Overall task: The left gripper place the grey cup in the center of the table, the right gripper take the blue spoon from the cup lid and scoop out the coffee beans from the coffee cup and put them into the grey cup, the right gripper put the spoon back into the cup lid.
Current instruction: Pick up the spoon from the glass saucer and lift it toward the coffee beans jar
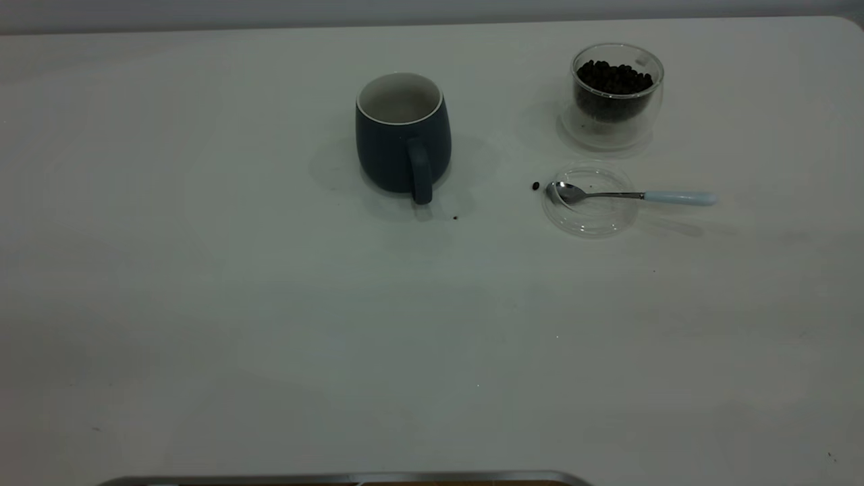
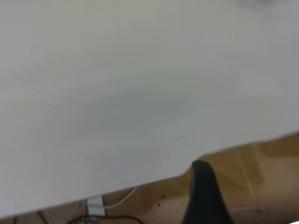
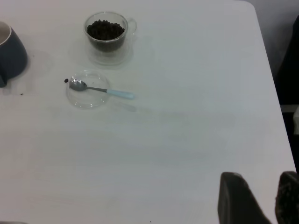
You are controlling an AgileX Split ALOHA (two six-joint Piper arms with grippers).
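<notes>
The grey cup (image 1: 403,135) (image 3: 9,53) stands upright at the middle back of the table (image 1: 270,304), handle toward the camera. Its white inside shows no beans. To its right, the coffee cup (image 1: 616,94) (image 3: 106,35) holds a heap of coffee beans (image 1: 614,75) (image 3: 106,29). In front of it lies the cup lid (image 1: 590,216) (image 3: 86,99), with the blue spoon (image 1: 634,196) (image 3: 100,89) resting across it, bowl inside and handle sticking out to the right. My right gripper (image 3: 275,198) hangs open and empty, far from them near the table's edge. My left gripper (image 2: 208,186) sits at the table's edge.
One stray bean (image 1: 535,185) (image 3: 66,80) lies on the table just left of the lid. A dark speck (image 1: 455,218) sits near the mug's handle. A metal rim (image 1: 337,478) runs along the near edge. Cables and a white plug (image 2: 96,205) lie on the floor past the edge.
</notes>
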